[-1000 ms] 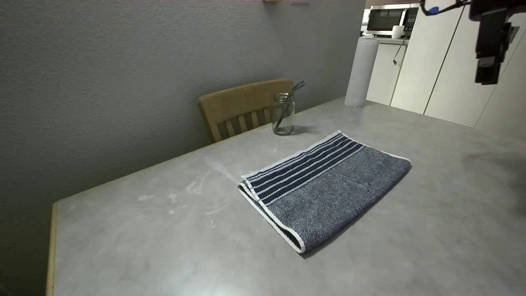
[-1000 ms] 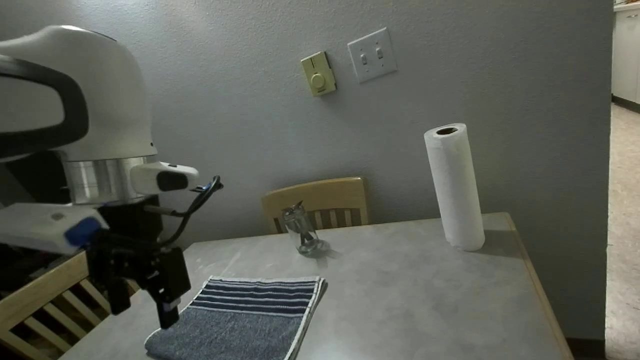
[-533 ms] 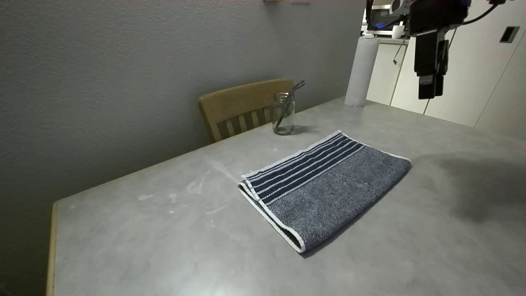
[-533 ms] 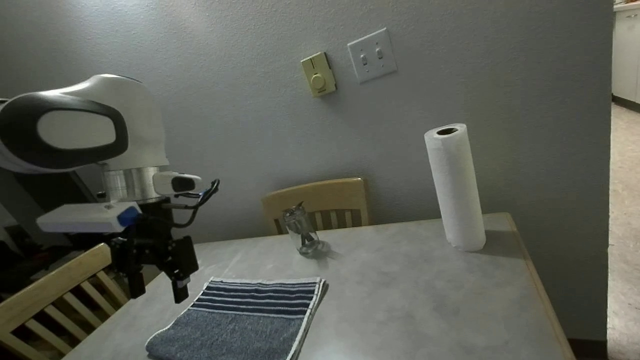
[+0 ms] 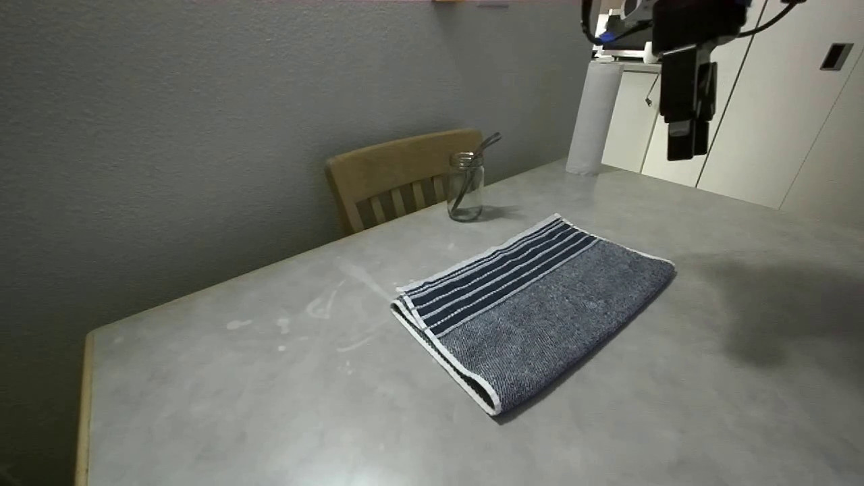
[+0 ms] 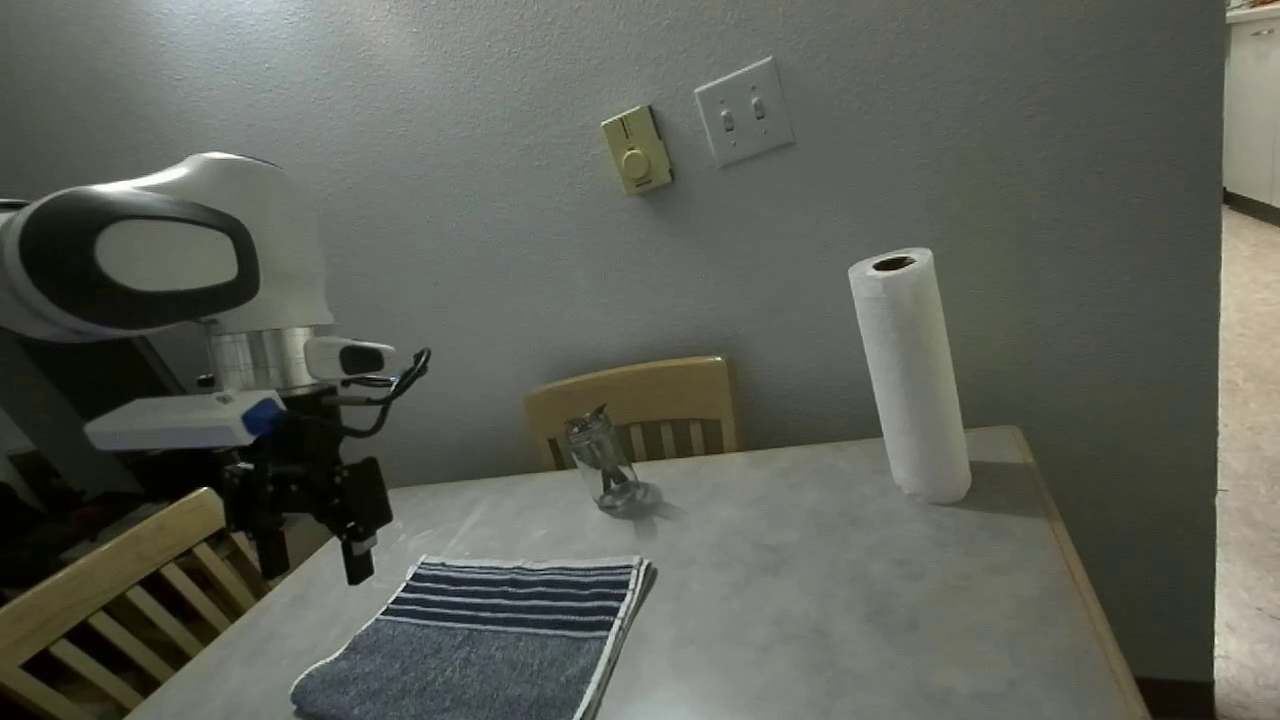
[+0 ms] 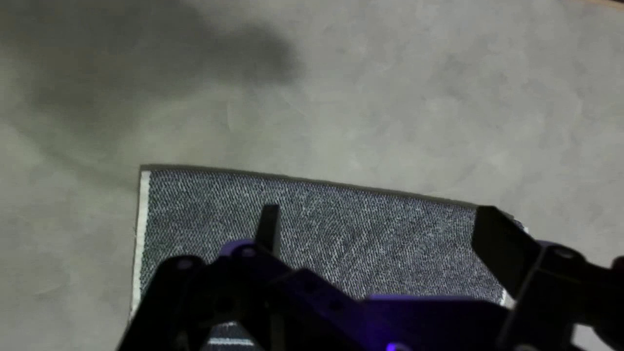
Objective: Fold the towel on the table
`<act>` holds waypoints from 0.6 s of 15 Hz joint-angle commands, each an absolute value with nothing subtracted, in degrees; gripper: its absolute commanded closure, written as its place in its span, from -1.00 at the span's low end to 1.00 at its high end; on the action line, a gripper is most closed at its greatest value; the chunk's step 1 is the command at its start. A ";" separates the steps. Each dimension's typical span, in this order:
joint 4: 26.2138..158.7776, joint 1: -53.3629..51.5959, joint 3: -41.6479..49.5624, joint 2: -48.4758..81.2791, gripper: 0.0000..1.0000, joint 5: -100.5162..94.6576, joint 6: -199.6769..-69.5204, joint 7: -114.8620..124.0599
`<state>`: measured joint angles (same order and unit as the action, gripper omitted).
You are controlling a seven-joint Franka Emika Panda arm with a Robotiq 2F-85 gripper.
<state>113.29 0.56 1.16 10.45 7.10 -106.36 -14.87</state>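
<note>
The blue-grey towel (image 5: pixel 547 317) lies flat in a folded state on the pale grey table (image 5: pixel 256 398). Its white-striped end is on top, and layered white edges show along one short side. In an exterior view the same towel (image 6: pixel 490 650) is cut off by the bottom of the picture. My gripper (image 6: pixel 315 568) hangs above the tabletop, apart from the cloth, fingers pointing down. From the wrist, the gripper (image 7: pixel 378 219) stands wide open, with the plain part of the towel (image 7: pixel 351 234) seen below between its fingers; nothing is held. The gripper body hides most of the stripes.
A glass jar (image 5: pixel 466 196) with utensils stands behind the towel, near the table's wall side. Farther along is a paper towel roll (image 6: pixel 910 380). Wooden chairs stand at the table's edge, including a chair (image 6: pixel 640 395) by the wall and a chair (image 6: pixel 110 600) at the left.
My gripper has swung across, leftward in an exterior view, and drops slightly over the last second. Its jaws stay open. Towel, jar and roll have not moved.
</note>
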 commanded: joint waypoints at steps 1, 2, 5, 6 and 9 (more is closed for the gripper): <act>101.79 -1.66 -1.28 19.31 -1.00 4.00 -103.01 -9.61; 98.88 -2.41 -1.82 21.53 -1.00 3.15 -102.58 -8.38; 90.19 -3.86 -3.06 28.37 -1.00 2.89 -99.08 -6.13; 97.18 -3.37 -3.08 23.22 -1.00 3.62 -103.09 -6.85; 92.02 -4.06 -3.35 27.80 -1.00 3.40 -101.12 -6.18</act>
<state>92.10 -4.53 -2.75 27.80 3.66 -101.21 -6.37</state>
